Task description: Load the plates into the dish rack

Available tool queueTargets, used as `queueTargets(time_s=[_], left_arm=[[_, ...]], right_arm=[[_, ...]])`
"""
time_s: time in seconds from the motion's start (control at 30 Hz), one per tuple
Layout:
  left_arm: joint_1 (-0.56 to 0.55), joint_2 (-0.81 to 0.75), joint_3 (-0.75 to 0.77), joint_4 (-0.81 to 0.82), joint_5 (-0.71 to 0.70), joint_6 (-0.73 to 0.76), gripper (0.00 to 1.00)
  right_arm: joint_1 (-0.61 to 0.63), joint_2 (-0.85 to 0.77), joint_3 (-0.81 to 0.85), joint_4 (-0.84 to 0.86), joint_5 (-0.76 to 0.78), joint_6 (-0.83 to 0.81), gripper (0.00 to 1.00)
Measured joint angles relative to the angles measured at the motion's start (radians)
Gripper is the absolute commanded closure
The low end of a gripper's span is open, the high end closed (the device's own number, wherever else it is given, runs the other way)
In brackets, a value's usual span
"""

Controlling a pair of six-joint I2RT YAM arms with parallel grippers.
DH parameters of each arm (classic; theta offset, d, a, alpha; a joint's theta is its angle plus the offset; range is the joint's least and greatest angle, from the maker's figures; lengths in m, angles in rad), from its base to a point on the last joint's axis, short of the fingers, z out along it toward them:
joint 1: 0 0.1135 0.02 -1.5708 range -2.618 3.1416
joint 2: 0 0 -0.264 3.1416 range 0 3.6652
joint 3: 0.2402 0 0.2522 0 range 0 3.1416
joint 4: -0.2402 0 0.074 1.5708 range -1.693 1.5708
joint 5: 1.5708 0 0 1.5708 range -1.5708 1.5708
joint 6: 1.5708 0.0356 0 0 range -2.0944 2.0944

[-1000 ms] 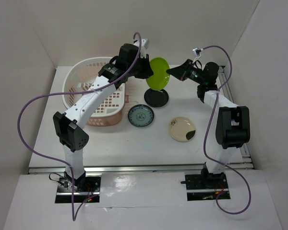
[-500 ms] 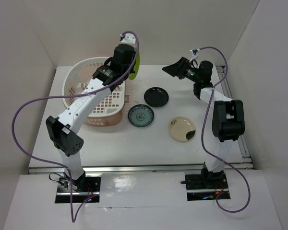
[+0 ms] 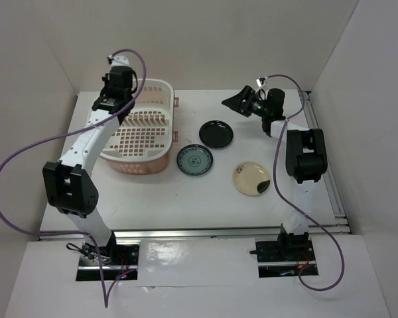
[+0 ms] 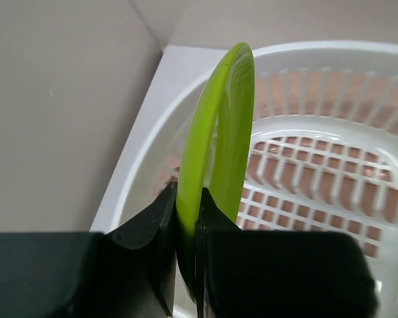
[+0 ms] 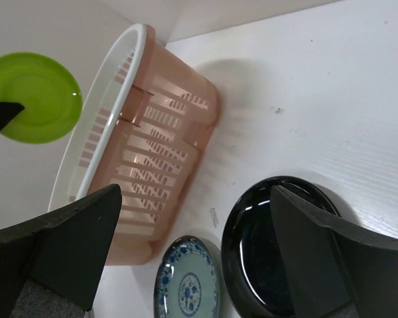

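My left gripper (image 3: pixel 117 78) is shut on the lower edge of the lime green plate (image 4: pixel 219 119), which stands on edge above the left end of the pale pink dish rack (image 3: pixel 143 127). The top view hides that plate; the right wrist view shows the green plate (image 5: pixel 33 96) beyond the rack (image 5: pixel 152 146). My right gripper (image 3: pixel 235 103) hangs open and empty above the far side of the table, behind the black plate (image 3: pixel 216 134). The blue-patterned plate (image 3: pixel 195 161) and the cream plate (image 3: pixel 252 178) lie flat on the table.
The rack's white rim (image 4: pixel 331 53) and slotted floor lie below and right of the held plate. White walls enclose the table on the left, back and right. The black plate (image 5: pixel 278 252) and blue-patterned plate (image 5: pixel 189 281) lie just right of the rack.
The right gripper opened, let go of the green plate and moved down. The left arm swung the plate leftward from mid-table to the rack's left end.
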Motion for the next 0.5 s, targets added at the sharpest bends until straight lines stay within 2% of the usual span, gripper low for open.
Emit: queueTargets(time_s=[0.17,0.5], left_arm=[[0.132,-0.014,-0.128,0.082,0.051,0.035,1.00],[0.150,-0.013,-0.175,0.217,0.151,0.115,1.00]], right_arm=[[0.000,0.023,0.001,-0.009,-0.001,0.000,0.00],[0.000,0.033,0.001,-0.006,-0.002,0.012,0.00]])
